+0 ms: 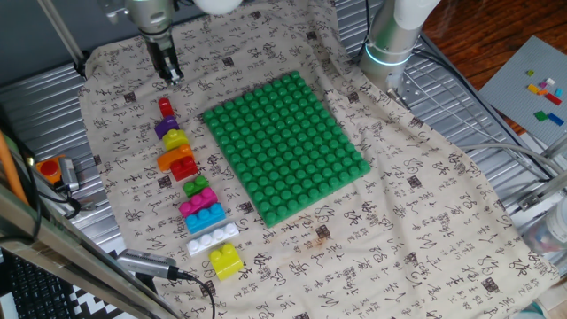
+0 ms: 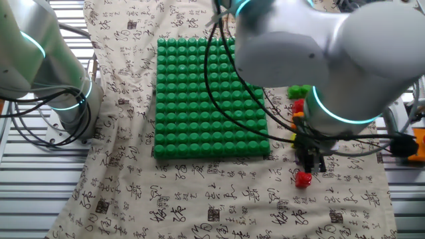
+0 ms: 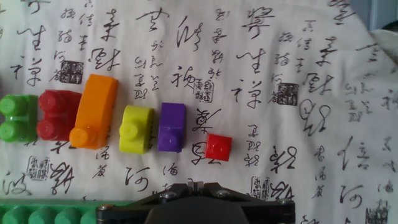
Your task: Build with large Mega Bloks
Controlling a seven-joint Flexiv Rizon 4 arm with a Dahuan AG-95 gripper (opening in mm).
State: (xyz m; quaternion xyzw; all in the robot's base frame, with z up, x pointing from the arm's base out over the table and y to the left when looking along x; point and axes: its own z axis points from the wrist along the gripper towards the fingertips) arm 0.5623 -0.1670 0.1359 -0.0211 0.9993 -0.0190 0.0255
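Note:
The large Mega Bloks lie in a row on the printed cloth left of the green studded baseplate [image 1: 283, 146]. From far to near they are red [image 1: 166, 108], purple [image 1: 166, 127], yellow [image 1: 175, 140], orange [image 1: 174, 158], red, green [image 1: 196, 187], pink, blue, white and yellow [image 1: 226, 260]. My gripper [image 1: 167, 73] hangs just beyond the far red brick, above the cloth, shut with nothing in it. In the hand view the small red brick [image 3: 218, 147], purple [image 3: 171, 127], yellow [image 3: 136, 129] and orange [image 3: 94, 112] bricks lie ahead of the gripper [image 3: 200, 184]. In the other fixed view the gripper [image 2: 311, 162] sits just above the red brick [image 2: 303, 179].
A second arm's base [image 1: 390, 40] stands behind the baseplate. At the far right a grey plate [image 1: 523, 75] carries tiny coloured bricks. An orange object [image 1: 49, 168] and a cabled tool [image 1: 151, 264] lie at the cloth's left and front edges.

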